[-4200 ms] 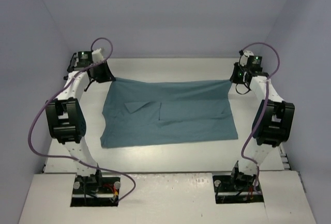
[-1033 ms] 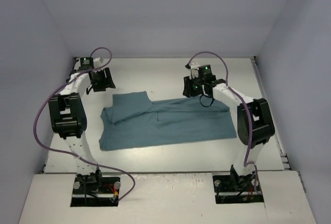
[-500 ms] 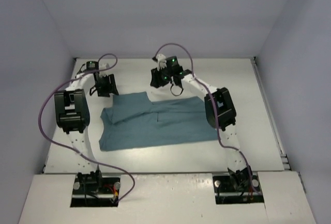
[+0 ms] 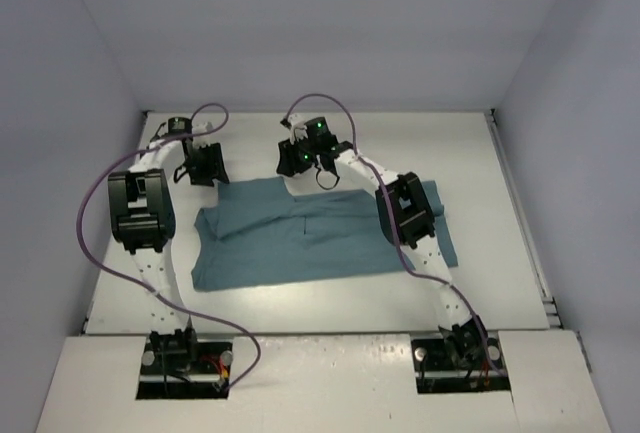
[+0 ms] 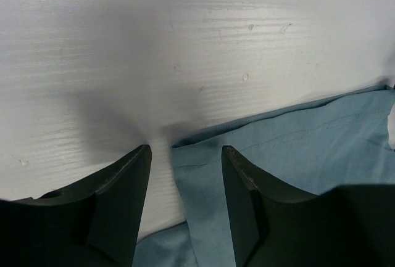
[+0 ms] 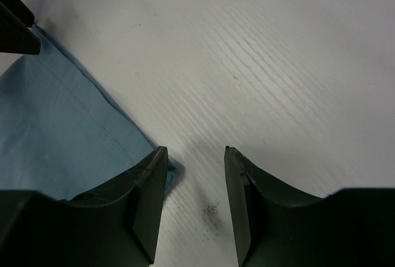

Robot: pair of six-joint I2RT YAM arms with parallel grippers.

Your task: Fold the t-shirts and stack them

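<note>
The teal t-shirt [image 4: 320, 238] lies flat on the white table, with a raised flap at its upper left. My left gripper [image 4: 208, 175] stands open at the flap's far left corner. In the left wrist view that corner of the t-shirt [image 5: 296, 150] lies on the table between the two fingers, ungripped, and the left gripper [image 5: 185, 159] straddles it. My right gripper [image 4: 292, 166] is open at the flap's far right corner. In the right wrist view only bare table shows inside the right gripper [image 6: 194, 156], and the t-shirt's [image 6: 55, 131] corner ends beside the left finger [image 6: 145, 199].
Lavender walls enclose the table [image 4: 330, 298] on three sides. Purple cables [image 4: 95, 213] loop from both arms. A dark speckled smudge [image 6: 212, 209] marks the table between the right fingers. The left gripper's dark fingertips [image 6: 13, 23] show at the top left of the right wrist view.
My right arm has swung left along the shirt's far edge, from near the right side to the flap's right corner. The left gripper came down and its jaws opened wider.
</note>
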